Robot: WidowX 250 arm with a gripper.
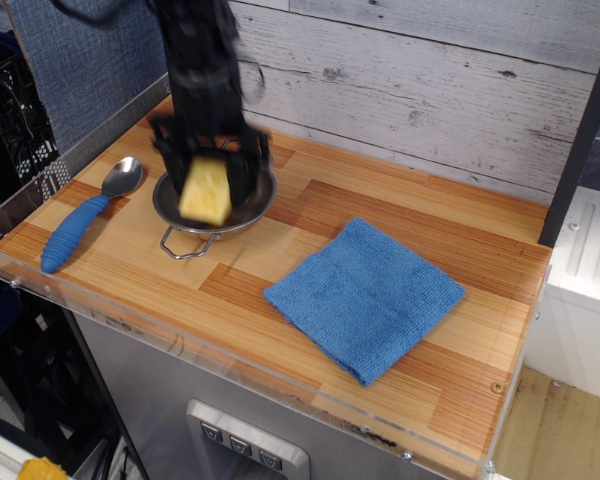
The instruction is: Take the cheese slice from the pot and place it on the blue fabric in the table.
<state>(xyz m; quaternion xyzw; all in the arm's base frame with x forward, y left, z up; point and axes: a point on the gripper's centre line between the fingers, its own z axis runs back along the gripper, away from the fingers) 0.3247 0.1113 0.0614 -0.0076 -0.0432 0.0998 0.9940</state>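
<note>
The yellow cheese slice [206, 191] is held between the two black fingers of my gripper [208, 172], over the steel pot [250, 212] at the back left of the wooden table [280, 250]. The gripper is shut on the cheese; both are motion-blurred, and I cannot tell whether the wedge still touches the pot's inside. A wire loop handle [183, 244] sticks out toward the front. The square blue fabric [364, 296] lies flat to the right, nearer the front edge, apart from the pot.
A metal spoon with a blue handle [78, 226] lies left of the pot. A clear acrylic rim [230, 362] runs along the table's front and left edges. A whitewashed plank wall [430, 90] stands behind.
</note>
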